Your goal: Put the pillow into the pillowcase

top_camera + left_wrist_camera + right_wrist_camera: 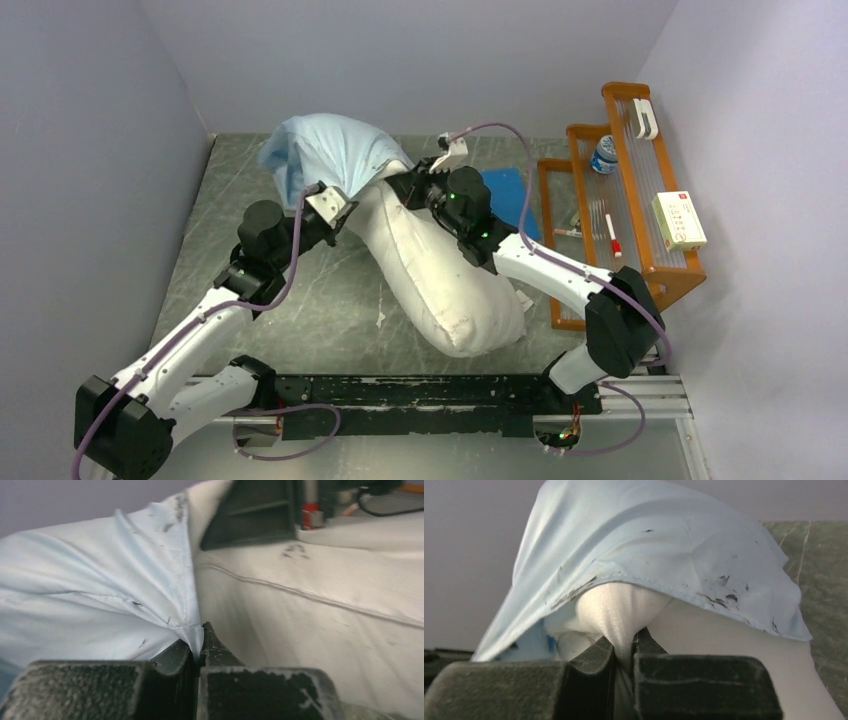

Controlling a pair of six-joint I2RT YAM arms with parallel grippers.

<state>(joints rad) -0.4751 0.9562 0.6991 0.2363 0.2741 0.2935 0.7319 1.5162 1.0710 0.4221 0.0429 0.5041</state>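
From above, the nearer, greater part of the pillow (pixel 440 280) lies bare on the table (pixel 300 320), running from about 5 o'clock up toward the centre. Most of the job is therefore left, since only its far end, near 11 o'clock, is capped by the pillowcase (pixel 325 150). My left pincer (pixel 197 640) is clamped on the pillowcase hem and my right pincer (pixel 624 647) is closed on a tuck of pillow cloth just under that hem; only my wrist cameras show those pinches, and only the overhead shows how much pillow is uncovered.

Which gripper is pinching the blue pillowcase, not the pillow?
The left gripper: it clamps the hem of the pillowcase; the right gripper clamps the white pillow.
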